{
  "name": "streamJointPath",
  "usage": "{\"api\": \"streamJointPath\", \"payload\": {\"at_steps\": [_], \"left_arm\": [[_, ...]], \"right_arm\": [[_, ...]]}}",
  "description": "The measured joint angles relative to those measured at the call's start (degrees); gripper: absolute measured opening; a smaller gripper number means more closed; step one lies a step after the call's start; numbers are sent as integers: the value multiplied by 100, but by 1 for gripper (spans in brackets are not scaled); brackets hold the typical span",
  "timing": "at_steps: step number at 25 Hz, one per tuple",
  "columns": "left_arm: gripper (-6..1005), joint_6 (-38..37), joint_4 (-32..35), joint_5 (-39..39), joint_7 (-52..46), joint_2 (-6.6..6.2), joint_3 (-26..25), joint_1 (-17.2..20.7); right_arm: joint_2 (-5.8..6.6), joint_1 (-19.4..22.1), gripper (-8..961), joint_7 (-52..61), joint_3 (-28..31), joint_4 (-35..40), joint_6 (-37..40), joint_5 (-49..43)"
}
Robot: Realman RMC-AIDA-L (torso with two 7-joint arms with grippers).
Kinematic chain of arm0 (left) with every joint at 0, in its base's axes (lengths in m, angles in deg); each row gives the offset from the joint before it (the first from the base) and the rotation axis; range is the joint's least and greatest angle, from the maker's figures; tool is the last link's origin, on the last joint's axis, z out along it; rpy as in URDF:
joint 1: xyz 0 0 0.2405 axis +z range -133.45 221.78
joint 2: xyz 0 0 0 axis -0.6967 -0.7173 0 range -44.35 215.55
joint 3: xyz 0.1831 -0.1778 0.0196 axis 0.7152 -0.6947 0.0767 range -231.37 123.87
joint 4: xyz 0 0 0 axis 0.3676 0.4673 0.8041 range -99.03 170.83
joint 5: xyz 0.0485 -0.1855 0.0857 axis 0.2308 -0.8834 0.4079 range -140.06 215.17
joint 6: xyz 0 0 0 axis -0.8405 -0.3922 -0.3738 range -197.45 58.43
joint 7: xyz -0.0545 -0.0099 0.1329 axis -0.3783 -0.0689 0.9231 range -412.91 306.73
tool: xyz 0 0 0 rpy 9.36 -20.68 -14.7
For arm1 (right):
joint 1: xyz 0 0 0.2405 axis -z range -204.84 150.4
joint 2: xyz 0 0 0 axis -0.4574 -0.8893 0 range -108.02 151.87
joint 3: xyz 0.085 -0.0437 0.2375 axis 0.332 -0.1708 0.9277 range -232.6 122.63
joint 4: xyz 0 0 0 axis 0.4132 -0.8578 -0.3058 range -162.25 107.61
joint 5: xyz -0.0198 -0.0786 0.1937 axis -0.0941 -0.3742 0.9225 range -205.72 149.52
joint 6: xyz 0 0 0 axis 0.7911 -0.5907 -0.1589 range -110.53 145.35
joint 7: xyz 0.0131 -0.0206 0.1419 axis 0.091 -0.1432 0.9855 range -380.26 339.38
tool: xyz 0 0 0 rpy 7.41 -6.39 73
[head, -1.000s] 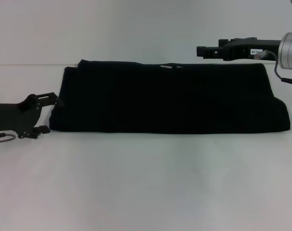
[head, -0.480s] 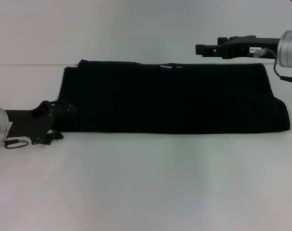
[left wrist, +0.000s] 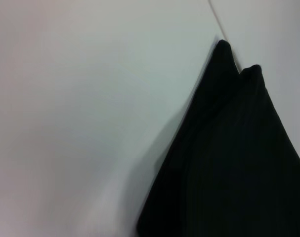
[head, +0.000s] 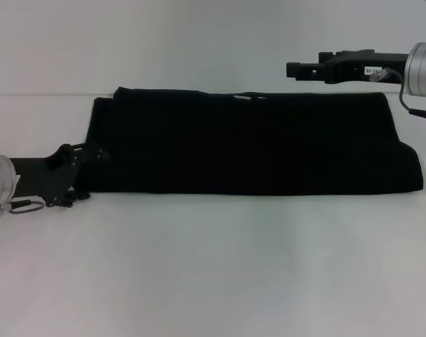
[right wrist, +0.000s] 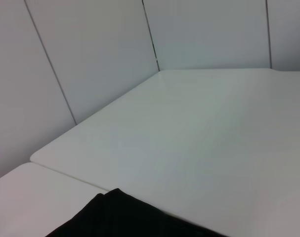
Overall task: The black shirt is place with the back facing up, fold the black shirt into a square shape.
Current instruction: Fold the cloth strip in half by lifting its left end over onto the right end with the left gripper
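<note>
left end effector [head: 83, 175] sits low, reaching in sideways; right end effector [head: 300, 70] hovers up high, arm stretched level.

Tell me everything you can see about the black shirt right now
The black shirt is plain, soft dark fabric, already folded into a long flat band lying across the white table. A small pale mark shows at its far edge. The left gripper is at its near left corner; the right gripper hovers beyond its far edge, apart from it.

One black shirt [head: 248, 144]; two grippers: left gripper [head: 83, 172], right gripper [head: 297, 70].
</note>
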Motion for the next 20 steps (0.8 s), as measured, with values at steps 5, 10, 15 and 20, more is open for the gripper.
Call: {"api": "streamJointPath", "payload": {"at_steps": [5, 10, 15, 20], "left_arm": [[932, 11, -3, 41, 1, 0, 1, -14], [932, 13, -3, 47, 2, 0, 1, -1], [933, 10, -3, 42, 1, 11, 1, 13], [933, 20, -12, 30, 1, 16, 0, 8]], "right_arm": [[0, -10, 915, 0, -3, 0, -1, 0], [0, -13, 916, 0, -6, 0, -2, 0], [0, -21, 916, 4, -6, 0, -1, 0], [0, -26, 916, 7, 7, 5, 4, 0]]}}
